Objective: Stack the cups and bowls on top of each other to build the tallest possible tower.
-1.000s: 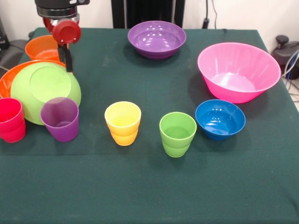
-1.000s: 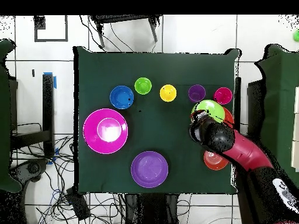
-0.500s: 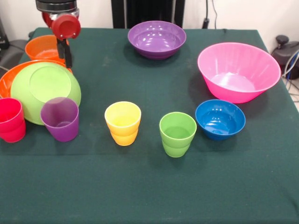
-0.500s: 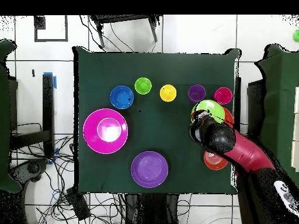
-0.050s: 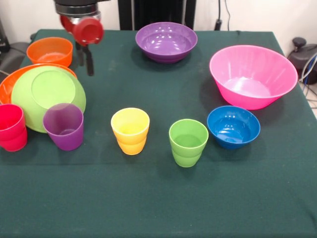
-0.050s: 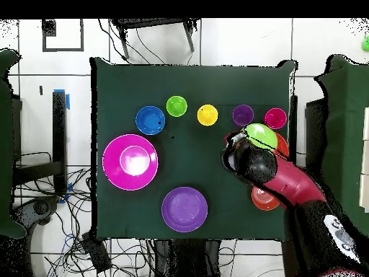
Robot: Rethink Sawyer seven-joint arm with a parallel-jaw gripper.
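While inverted, the lime green bowl [image 5: 47, 96] tilts inside the large orange bowl [image 5: 9, 84].

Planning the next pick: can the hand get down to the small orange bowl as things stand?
Probably yes. The small orange bowl sits upright with nothing in it or over it, and the hand hangs just beside it above bare table.

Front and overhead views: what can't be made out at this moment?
- Gripper: open or shut is unclear in the front view; the arm covers it overhead.
- Large orange bowl: mostly hidden in the front view under the inverted lime green bowl.
- Red cup: cut by the front view's edge.
- Small orange bowl: partly under the arm overhead.
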